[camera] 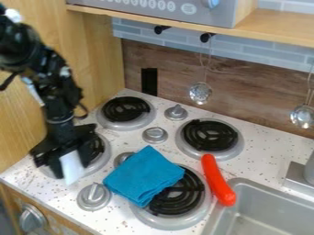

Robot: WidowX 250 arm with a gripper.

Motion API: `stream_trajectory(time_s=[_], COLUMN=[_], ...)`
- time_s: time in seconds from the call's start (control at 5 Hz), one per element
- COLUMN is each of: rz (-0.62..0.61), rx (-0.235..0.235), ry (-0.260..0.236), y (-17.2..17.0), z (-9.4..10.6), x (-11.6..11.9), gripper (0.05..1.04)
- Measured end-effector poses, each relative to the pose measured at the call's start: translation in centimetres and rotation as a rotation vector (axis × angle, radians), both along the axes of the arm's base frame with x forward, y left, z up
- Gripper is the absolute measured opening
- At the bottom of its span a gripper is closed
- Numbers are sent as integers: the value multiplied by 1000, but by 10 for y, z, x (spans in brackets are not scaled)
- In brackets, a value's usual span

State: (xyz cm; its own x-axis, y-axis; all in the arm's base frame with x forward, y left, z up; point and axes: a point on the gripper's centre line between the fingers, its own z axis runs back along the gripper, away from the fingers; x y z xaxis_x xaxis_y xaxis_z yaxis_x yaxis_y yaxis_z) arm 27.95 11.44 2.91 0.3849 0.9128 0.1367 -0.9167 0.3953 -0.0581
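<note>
"What's nearest?"
"A coiled black burner in a smooth grey drip pan, partly under a folded, soft-looking blue cloth. Beside it, a glossy red elongated thing slants to the rim of the grey basin."
"And the arm?"
"It comes from the upper left, bends, and points steeply down. Its tool hangs over the left front burner, left of the cloth."
"Spread or pinching?"
"I can't tell. A smooth pale piece shows there, held or part of it, I can't say."
"Farther off?"
"Two round burners on the speckled counter, then a perforated metal ladle hanging before wood-grain panelling."
</note>
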Motion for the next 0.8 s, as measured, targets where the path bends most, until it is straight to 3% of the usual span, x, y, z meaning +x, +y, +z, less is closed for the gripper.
stream_trajectory(time_s=[0.2,0.6,0.8], rz=[-65,-144,-123], rx=[6,39,62], ry=[5,-61,-52], y=[-11,-44,-37], z=[13,60,60], x=[14,58,79], gripper=[699,699,699])
